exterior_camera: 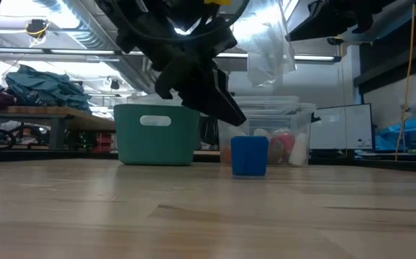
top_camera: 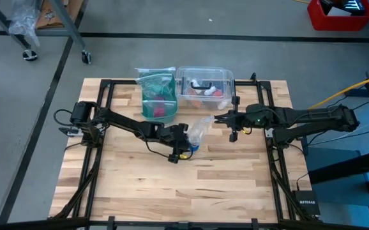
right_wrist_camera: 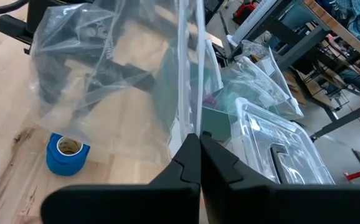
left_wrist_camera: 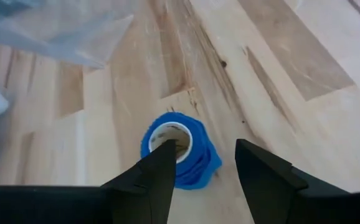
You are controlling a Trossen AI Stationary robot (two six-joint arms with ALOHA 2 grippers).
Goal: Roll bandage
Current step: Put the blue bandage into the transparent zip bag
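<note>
The bandage (left_wrist_camera: 186, 163) is a bright blue roll with a white core. It stands on its end on the wooden table (top_camera: 172, 191) and also shows in the low view as the bandage (exterior_camera: 249, 155). My left gripper (left_wrist_camera: 205, 149) is open and slants down just above the roll. One finger is over the roll's rim and the other beside it, and the low view shows a gap between fingertip and roll. My right gripper (right_wrist_camera: 199, 144) is shut on a clear plastic zip bag (right_wrist_camera: 105, 68), held up over the table right of the roll. My right gripper pinches the clear bag between its two shut fingers at one edge (right_wrist_camera: 191, 118), where a stiffer strip runs away from the fingertips. The bag (exterior_camera: 269, 50) hangs slack and crumpled from the grip, clear of the table.
A teal bin (top_camera: 158, 96) and a clear plastic box (top_camera: 205, 86) with small items stand side by side at the far edge, behind the roll. The black frame rails (top_camera: 105, 115) run along both sides. The near half of the table is bare wood.
</note>
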